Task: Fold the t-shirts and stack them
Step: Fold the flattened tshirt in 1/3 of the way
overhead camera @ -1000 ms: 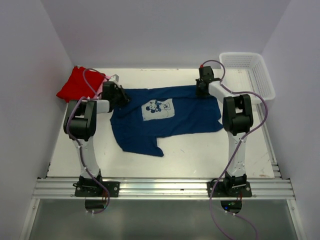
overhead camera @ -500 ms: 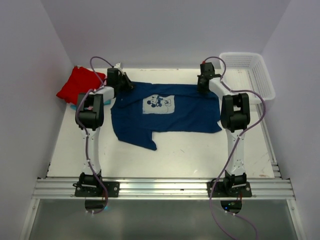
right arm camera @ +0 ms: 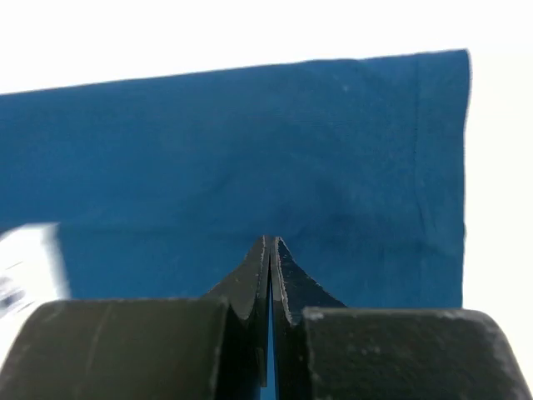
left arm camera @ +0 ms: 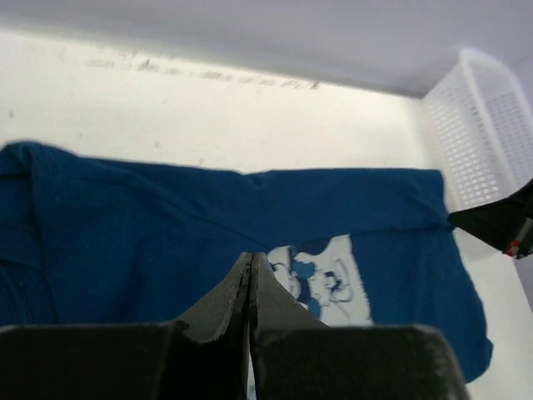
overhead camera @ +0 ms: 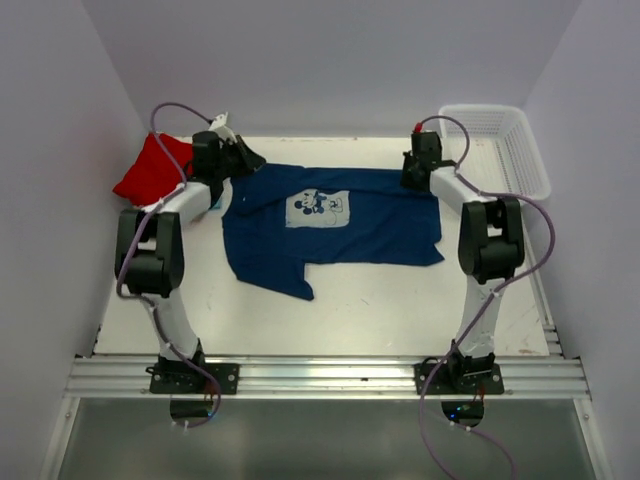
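The navy blue t-shirt [overhead camera: 350, 230] lies spread flat on the table, its pale cartoon print [overhead camera: 318, 207] facing up, one sleeve trailing toward the front left. It also shows in the left wrist view [left arm camera: 150, 225] and the right wrist view [right arm camera: 250, 158]. My left gripper [overhead camera: 250, 160] is shut and hangs over the shirt's far left corner, with no cloth between its jaws [left arm camera: 251, 258]. My right gripper [overhead camera: 413, 183] is shut over the far right corner, the shirt flat below it [right arm camera: 271, 242]. A folded red t-shirt [overhead camera: 150, 168] lies at the far left. The pink shirt is hidden, and only a bit of the teal one shows.
A white mesh basket [overhead camera: 520, 150] stands at the far right corner and also shows in the left wrist view [left arm camera: 491, 125]. White walls close in the table at the back and both sides. Bare table [overhead camera: 400, 300] lies in front of the shirt.
The shirt's far edge was drawn back and straightened, and the front sleeve slid left. Since then my left arm has swung left and back off the shirt, and my right gripper shifted slightly right.
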### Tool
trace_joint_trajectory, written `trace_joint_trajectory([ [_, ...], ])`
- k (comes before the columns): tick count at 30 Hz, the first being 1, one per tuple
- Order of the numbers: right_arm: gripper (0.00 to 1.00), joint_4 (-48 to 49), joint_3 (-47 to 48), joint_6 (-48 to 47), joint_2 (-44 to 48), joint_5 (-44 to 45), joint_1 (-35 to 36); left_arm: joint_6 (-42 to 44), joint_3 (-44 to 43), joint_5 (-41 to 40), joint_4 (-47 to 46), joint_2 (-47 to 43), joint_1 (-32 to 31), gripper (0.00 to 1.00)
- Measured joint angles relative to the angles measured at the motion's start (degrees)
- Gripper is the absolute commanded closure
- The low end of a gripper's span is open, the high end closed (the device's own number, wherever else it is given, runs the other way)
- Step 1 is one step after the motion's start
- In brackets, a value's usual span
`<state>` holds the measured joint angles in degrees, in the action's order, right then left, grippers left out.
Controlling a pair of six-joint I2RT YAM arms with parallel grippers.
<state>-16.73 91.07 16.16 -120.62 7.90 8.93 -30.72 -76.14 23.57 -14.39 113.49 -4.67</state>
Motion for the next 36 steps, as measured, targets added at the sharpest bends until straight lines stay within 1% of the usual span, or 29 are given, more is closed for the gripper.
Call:
trace_joint_trajectory([
  [3, 1.0, 1.86, -4.55, 0.48, 8.28, -2.84, 0.2, 1.36, 4.55, -0.22, -0.17, -12.11, -0.52, 0.89],
  [4, 1.0, 1.97, -5.49, 0.55, 10.54, -3.45, 0.39, 1.79, 6.36, -0.28, -0.37, -16.13, -0.96, 0.76],
  [5, 1.0, 2.27, -6.78, 0.59, 13.33, -4.07, 0.76, 2.4, 8.37, -0.42, -0.13, -19.89, -1.55, 0.72],
  [6, 1.0, 2.49, -8.33, 0.68, 16.65, -4.76, 1.38, 2.93, 10.43, -0.61, 0.35, -23.28, -2.34, 0.63],
  [7, 0.96, 2.34, -9.44, 0.72, 18.71, -5.33, 1.88, 3.58, 12.39, -0.92, 1.31, -26.32, -3.39, 0.57],
  [8, 0.68, 1.99, -10.88, 0.81, 21.11, -6.21, 2.58, 4.07, 14.29, -1.38, 2.78, -28.76, -4.61, 0.53],
  [9, 0.61, 1.51, -12.28, 1.38, 23.02, -6.97, 3.3, 4.44, 16.11, -1.9, 4.37, -30.62, -5.77, 0.49],
  [10, 0.57, 1.29, -14.05, 1.29, 24.79, -7.76, 4.07, 4.96, 18.25, -2.38, 6.58, -32.37, -7.04, 0.44],
  [12, 0.54, -0.22, -17.42, 1.01, 27.08, -8.37, 5.51, 5.35, 22.97, -3.39, 11.5, -35.08, -9.09, 0.39],
  [13, 0.53, -1.2, -19.65, 0.85, 28.11, -8.74, 6.27, 5.35, 25.59, -3.78, 13.86, -36.41, -9.68, 0.27],
  [14, 0.51, -2.54, -21.62, 0.74, 28.79, -9.07, 6.8, 5.51, 28.33, -4.15, 16.76, -37.92, -9.88, 0.26],
  [16, 0.46, -4.46, -25.33, 0.72, 29.99, -9.75, 7.39, 5.05, 32.85, -4.87, 21.62, -41.16, -9.94, 0.13],
  [18, 0.41, -6.71, -29.83, 0.98, 32.3, -10.45, 7.58, 4.74, 36.61, -5.77, 27.36, -46.31, -10.25, 0.0],
  [21, 0.37, -10.03, -34.14, 1.29, 38.23, -10.43, 7.91, 4.24, 38.6, -6.91, 33.48, -54.16, -10.95, 0.0],
  [24, 0.35, -11.61, -35.17, 1.6, 45.38, -10.45, 8.39, 3.17, 39.26, -8.07, 37.57, -61.68, -11.34, 0.0],
  [27, 0.34, -11.28, -35.17, 1.86, 50.07, -10.75, 8.7, 0.96, 39.76, -9.18, 39.74, -65.26, -12.35, 0.0],
  [29, 0.37, -11.02, -35.19, 2.01, 50.73, -11.45, 8.7, -0.42, 40.72, -9.14, 39.63, -65.46, -12.98, 0.0],
  [32, 0.42, -10.47, -35.56, 2.4, 48.48, -13.46, 8.72, -1.99, 43.8, -9.7, 38.51, -63.8, -13.27, 0.0],
  [34, 0.48, -10.34, -35.58, 2.49, 46.1, -15.26, 8.76, -2.73, 45.2, -10.67, 37.22, -60.76, -13.31, 0.0],
  [35, 0.52, -10.23, -35.58, 2.64, 44.81, -16.57, 8.85, -2.78, 45.31, -11.28, 36.22, -58.77, -13.35, 0.0],
  [36, 0.53, -10.23, -35.58, 2.69, 43.82, -17.68, 9.07, -2.73, 45.31, -11.93, 34.16, -56.54, -13.38, 0.0],
])
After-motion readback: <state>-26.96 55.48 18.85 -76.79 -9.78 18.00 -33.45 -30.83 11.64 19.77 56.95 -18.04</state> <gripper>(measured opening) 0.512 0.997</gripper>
